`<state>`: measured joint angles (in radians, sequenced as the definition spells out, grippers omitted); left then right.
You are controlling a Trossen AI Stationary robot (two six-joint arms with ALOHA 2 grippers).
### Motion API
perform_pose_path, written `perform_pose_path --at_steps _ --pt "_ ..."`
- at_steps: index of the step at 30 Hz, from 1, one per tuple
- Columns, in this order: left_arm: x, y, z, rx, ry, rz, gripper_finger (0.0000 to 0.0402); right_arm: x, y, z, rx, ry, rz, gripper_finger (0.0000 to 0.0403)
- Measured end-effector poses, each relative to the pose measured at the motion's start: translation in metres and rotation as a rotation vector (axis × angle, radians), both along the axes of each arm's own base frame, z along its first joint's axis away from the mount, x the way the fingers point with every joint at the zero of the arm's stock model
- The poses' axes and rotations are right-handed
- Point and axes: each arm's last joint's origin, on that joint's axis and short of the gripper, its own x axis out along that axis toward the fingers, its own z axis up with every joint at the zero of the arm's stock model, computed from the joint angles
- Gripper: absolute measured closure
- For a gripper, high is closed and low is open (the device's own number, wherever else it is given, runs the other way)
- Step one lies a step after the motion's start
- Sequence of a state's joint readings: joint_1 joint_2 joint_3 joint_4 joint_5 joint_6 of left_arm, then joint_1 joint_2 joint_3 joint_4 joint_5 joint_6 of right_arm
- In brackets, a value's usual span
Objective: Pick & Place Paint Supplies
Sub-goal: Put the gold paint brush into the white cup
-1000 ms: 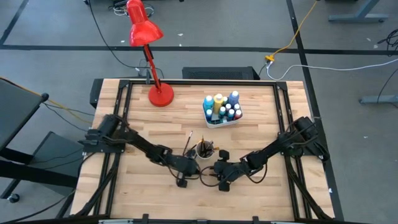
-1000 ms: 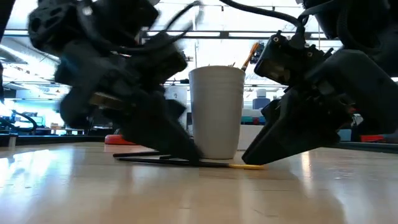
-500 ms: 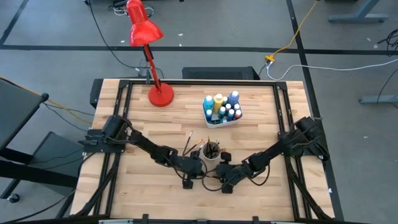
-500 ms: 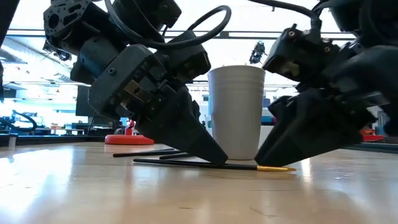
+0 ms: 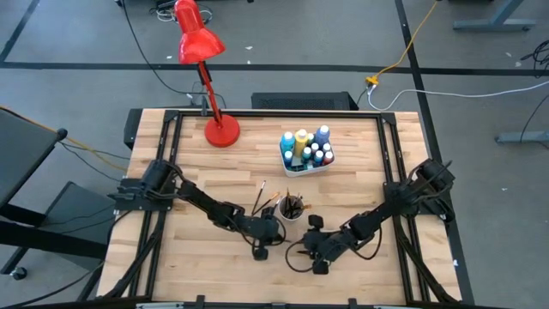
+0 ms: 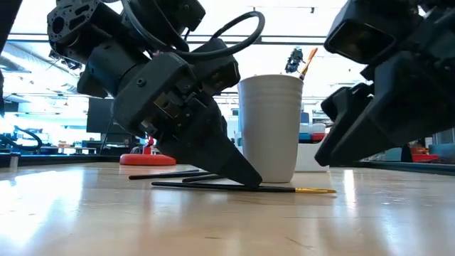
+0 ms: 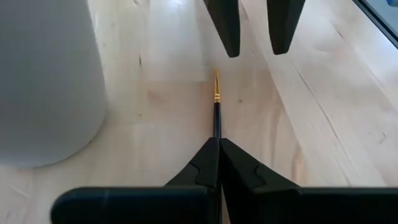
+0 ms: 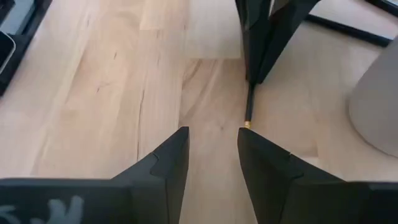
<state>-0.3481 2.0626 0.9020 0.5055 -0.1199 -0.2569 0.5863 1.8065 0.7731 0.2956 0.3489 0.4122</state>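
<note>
A thin black brush with a gold ferrule (image 6: 313,190) lies on the table in front of a white cup (image 6: 270,128) holding several brushes (image 5: 292,206). My left gripper (image 6: 249,178) is shut on this brush; its tip (image 7: 216,81) points at my right gripper. My right gripper (image 8: 211,146) is open and hangs above the table just beyond the brush's tip (image 8: 247,118), touching nothing. Small blue, teal, yellow and white paint bottles (image 5: 304,146) stand in a white tray (image 5: 306,167) farther back. Two more brushes (image 5: 259,197) lie flat beside the cup. My left gripper pinches the brush's black handle (image 7: 216,127) between its two shut fingers, about midway along its length. The fingers slant down from the table's left side and lie along the brush. The brush lies flat on the table, both ends (image 6: 160,183) sticking out past the fingertips.
A red desk lamp (image 5: 210,86) stands at the far left of the table, its base (image 5: 222,131) on the wood. The cup (image 5: 290,209) stands close behind both grippers. Bare wood lies toward the near edge (image 5: 283,279) and to the right (image 5: 369,172).
My left gripper slid the brush along the table toward the right, and the cup shifted right a little. My right gripper, which stood at the brush's tip on the table, has lifted and drawn back toward the right and near edge.
</note>
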Motion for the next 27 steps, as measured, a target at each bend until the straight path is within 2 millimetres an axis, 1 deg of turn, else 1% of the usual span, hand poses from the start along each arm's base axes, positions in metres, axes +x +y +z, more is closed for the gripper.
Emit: perform_pose_path --at_steps 3,8,15,21,27 --pt "0.001 0.000 0.001 -0.006 -0.021 0.005 0.0388 -0.003 0.001 -0.004 -0.055 0.001 -0.029 0.0261" --pt "0.001 0.000 0.001 -0.008 -0.030 0.005 0.0388 -0.005 -0.003 -0.010 -0.140 0.018 -0.090 0.0261" --pt "0.002 0.000 0.001 -0.001 -0.034 0.017 0.0388 -0.006 -0.002 -0.012 -0.064 0.067 -0.069 0.0261" --pt "0.002 0.000 0.002 0.000 -0.038 0.021 0.0388 -0.005 -0.005 -0.012 -0.087 0.056 -0.089 0.0261" --pt "0.002 0.000 0.002 0.000 -0.041 0.022 0.0388 -0.003 -0.005 -0.021 -0.104 0.072 -0.095 0.0261"
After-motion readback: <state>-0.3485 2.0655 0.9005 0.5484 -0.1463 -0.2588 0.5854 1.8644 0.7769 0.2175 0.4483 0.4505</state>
